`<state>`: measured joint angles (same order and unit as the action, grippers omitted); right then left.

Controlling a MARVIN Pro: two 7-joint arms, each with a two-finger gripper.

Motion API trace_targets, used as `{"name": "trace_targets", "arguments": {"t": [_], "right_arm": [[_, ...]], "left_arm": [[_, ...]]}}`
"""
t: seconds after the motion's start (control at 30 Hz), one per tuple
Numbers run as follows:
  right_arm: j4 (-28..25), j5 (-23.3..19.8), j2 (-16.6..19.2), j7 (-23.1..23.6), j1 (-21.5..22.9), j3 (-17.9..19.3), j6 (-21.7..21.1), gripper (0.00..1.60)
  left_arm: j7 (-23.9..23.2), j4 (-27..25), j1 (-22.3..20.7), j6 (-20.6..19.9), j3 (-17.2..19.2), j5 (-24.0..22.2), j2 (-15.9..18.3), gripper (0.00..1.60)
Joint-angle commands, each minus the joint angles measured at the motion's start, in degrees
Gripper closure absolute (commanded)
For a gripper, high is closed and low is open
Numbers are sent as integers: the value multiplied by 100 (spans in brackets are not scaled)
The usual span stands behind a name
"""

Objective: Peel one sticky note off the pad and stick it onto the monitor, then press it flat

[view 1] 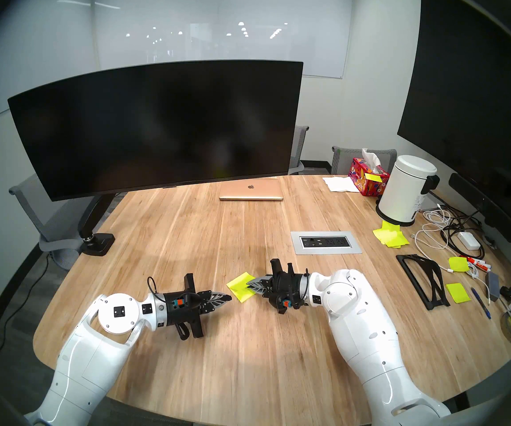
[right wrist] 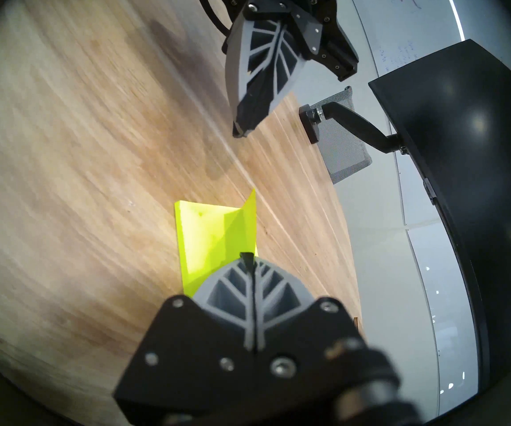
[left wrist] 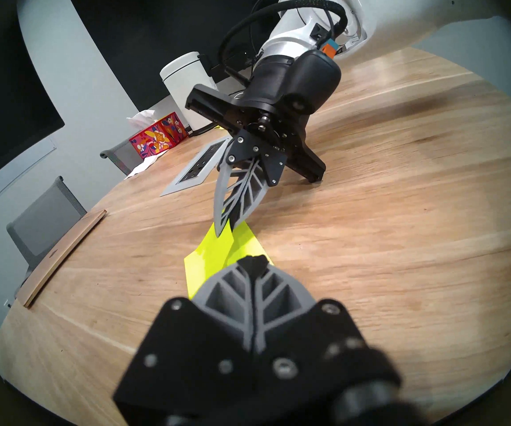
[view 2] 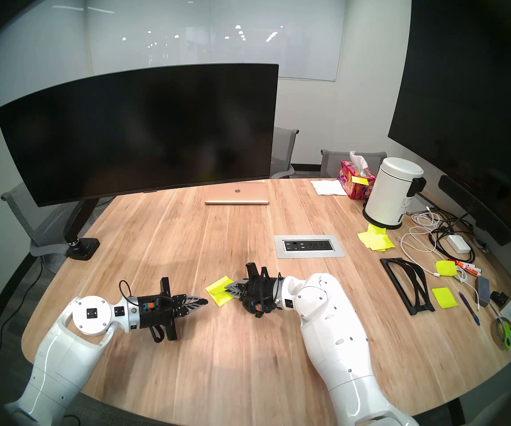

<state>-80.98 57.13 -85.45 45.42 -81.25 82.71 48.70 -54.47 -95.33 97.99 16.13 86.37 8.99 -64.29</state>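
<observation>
The pad [view 1: 242, 295] of neon yellow-green notes lies on the wooden table [view 1: 217, 231] between my two grippers. My right gripper [view 1: 249, 284] is shut on the edge of the top sticky note [right wrist: 243, 228]. The note is bent up from the pad [right wrist: 199, 231] on its far side and is still joined along a crease. My left gripper [view 1: 230, 298] is shut and empty, with its tips a short way from the pad's left corner. From the left wrist I see the right gripper [left wrist: 222, 230] over the pad [left wrist: 248, 247]. The curved black monitor [view 1: 156, 130] stands at the back left on its arm mount.
A gold laptop [view 1: 251, 190] lies closed below the monitor's right end. A power outlet plate [view 1: 324, 242] is set into the table behind my right gripper. At the right are a heap of yellow notes [view 1: 390, 236], a white canister [view 1: 404, 191], a tissue box [view 1: 367, 176], cables and a black stand [view 1: 423, 281].
</observation>
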Motion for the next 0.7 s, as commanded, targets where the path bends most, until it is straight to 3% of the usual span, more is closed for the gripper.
{"name": "trace_targets", "arguments": {"t": [0.0, 0.67], "right_arm": [[-89, -55, -82, -51, -5, -2, -6, 160], [-123, -76, -145, -26, -17, -7, -22, 160]], "left_arm": [[19, 66, -165, 14, -23, 55, -16, 160], [52, 69, -263, -120, -114, 157, -71, 160]]}}
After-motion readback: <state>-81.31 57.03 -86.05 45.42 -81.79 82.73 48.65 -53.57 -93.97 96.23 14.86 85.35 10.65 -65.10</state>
